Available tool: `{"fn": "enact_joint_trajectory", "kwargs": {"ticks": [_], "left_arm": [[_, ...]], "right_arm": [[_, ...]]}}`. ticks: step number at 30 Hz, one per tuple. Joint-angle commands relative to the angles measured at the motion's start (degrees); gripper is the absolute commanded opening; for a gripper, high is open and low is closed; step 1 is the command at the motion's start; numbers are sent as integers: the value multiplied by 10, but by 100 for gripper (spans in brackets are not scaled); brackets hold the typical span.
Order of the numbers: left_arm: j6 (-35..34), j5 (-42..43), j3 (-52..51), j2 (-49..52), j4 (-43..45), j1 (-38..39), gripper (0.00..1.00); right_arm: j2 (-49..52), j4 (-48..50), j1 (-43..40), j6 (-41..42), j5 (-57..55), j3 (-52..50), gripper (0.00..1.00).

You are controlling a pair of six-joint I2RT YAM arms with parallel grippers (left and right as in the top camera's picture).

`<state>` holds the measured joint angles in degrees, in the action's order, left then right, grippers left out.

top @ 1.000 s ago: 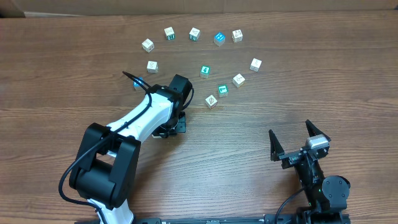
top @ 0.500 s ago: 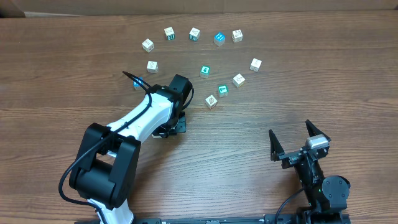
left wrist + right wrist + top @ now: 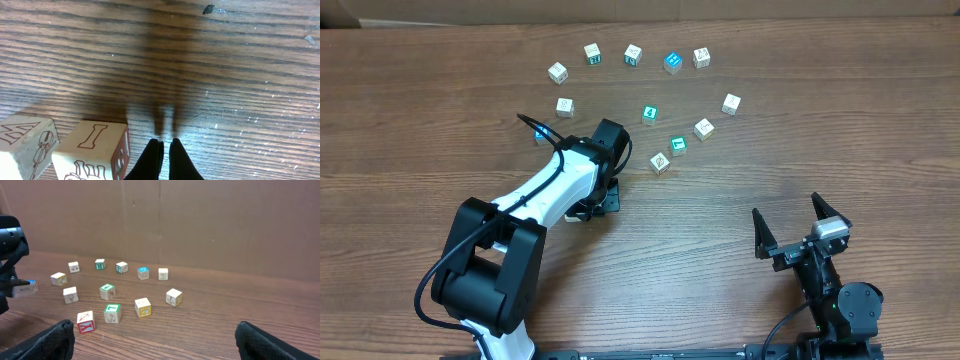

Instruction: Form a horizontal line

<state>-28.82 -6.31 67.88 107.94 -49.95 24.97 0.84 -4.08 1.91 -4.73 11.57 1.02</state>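
Four cubes stand in a slanted row in the overhead view: a white cube with a brownish drawing (image 3: 660, 162), a green cube with a white L (image 3: 678, 145), a pale yellow cube (image 3: 704, 127) and a white cube (image 3: 731, 103). The green cube also shows in the right wrist view (image 3: 112, 313). My left gripper (image 3: 602, 204) is shut and empty, low over the table left of this row. In the left wrist view my left gripper (image 3: 165, 142) is just right of a white cube marked I (image 3: 92, 152). My right gripper (image 3: 786, 212) is open and empty near the front edge.
Other cubes lie in an arc at the back: a blue one (image 3: 672, 62), white ones (image 3: 701, 57) (image 3: 557, 72), and a teal one (image 3: 648, 114). A second drawn cube (image 3: 22, 145) sits left of the I cube. A cardboard wall (image 3: 200, 220) stands behind the table.
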Motion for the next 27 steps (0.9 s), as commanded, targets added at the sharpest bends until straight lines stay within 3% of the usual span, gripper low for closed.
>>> {"fn": "enact_joint_trajectory", "kwargs": {"ticks": [1,27], "left_arm": [[-6,-12,-2,8,1,-2,4],[-6,-12,-11,8,16,-2,4]], "right_arm": [[-7,3,-1,2,-5,-6,100],[-7,3,-1,2,-5,-6,100]]}}
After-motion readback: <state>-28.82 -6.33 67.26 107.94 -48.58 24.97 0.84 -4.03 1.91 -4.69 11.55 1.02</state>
